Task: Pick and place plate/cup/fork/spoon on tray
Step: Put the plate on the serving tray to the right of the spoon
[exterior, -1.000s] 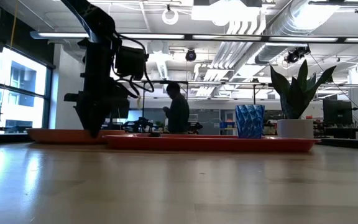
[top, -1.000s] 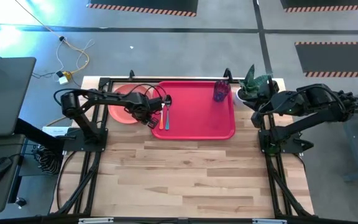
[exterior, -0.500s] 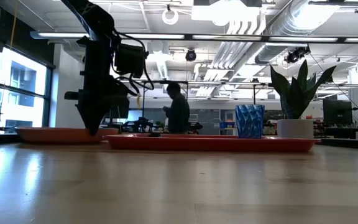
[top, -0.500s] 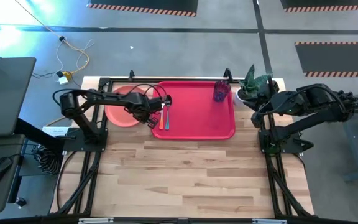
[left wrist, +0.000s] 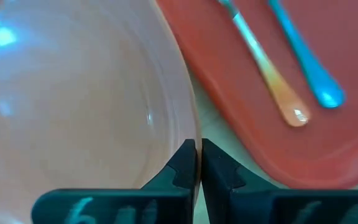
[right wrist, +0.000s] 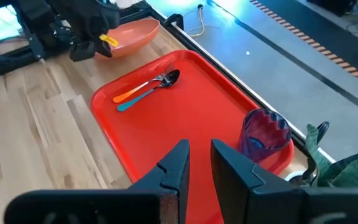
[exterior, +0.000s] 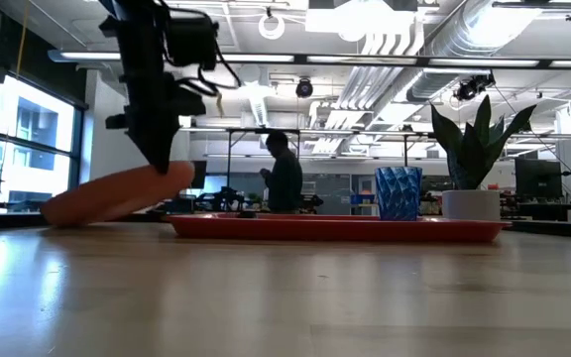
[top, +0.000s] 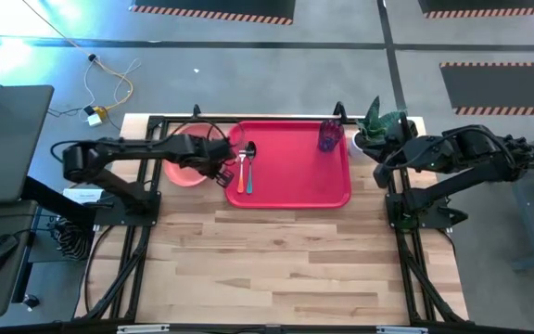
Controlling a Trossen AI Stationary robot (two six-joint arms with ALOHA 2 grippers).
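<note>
The salmon-pink plate (top: 182, 169) stands tilted on the table just left of the red tray (top: 295, 181); it also shows in the low view (exterior: 107, 196). My left gripper (top: 221, 169) is shut on the plate's rim on the side next to the tray. The fork (top: 240, 184) and the spoon (top: 248, 176) lie side by side on the tray's left part. The blue-purple cup (top: 330, 136) stands upright in the tray's far right corner. My right gripper (right wrist: 199, 163) hovers narrowly open and empty past the tray's right end. My left gripper pinches the plate's raised rim (left wrist: 190, 134) on the side nearest the tray, one finger inside the plate and one outside. The fingers (exterior: 157, 157) come from above, pointing down. That side is lifted; the plate's opposite edge (exterior: 56, 212) rests on the table.
A white pot with a green plant (top: 367, 137) stands off the tray's far right corner, close to my right arm. Black frame rails run along the table's left, right and far sides. A person (exterior: 284, 178) stands in the room behind. Bare wood lies toward the near edge.
My left gripper has gone up with the plate's tray-side rim. The plate first slid a little toward the table's left edge, then tipped: its tray side is raised while its left edge has stayed on the table.
</note>
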